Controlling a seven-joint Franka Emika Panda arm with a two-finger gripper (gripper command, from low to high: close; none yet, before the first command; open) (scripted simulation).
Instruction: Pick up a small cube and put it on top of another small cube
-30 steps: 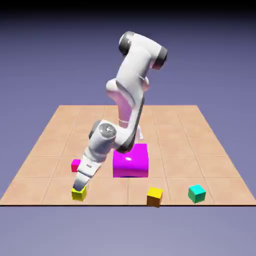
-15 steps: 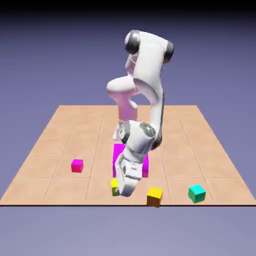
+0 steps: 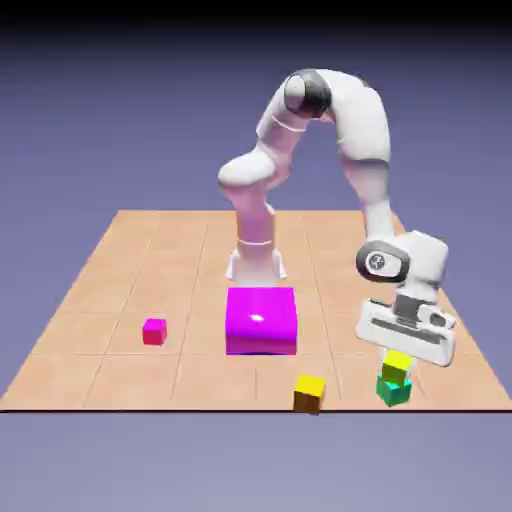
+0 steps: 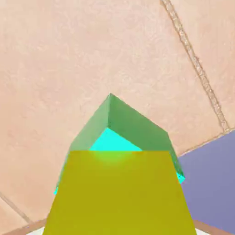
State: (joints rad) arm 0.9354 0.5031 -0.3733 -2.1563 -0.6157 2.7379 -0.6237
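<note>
The tiled table (image 3: pixel 120 250) spreads under a white arm (image 3: pixel 365 150) that arches over to the exterior view's right and reaches down near the table's near edge. A big magenta block (image 3: pixel 261 320) sits in the middle of the table, in front of the arm's base. The gripper (image 3: pixel 400 352) hangs right above the lemon-yellow cube (image 3: pixel 398 366), its fingers closed around it, gripping it. That yellow cube sits on top of the teal cube (image 3: pixel 392 392), near the right front corner; the hand view shows the yellow cube (image 4: pixel 119 193) turned relative to the teal cube (image 4: pixel 133 121) beneath. A golden-yellow cube (image 3: pixel 309 392) lies just left of the stack, and a small magenta cube (image 3: pixel 154 331) sits well apart, far left.
</note>
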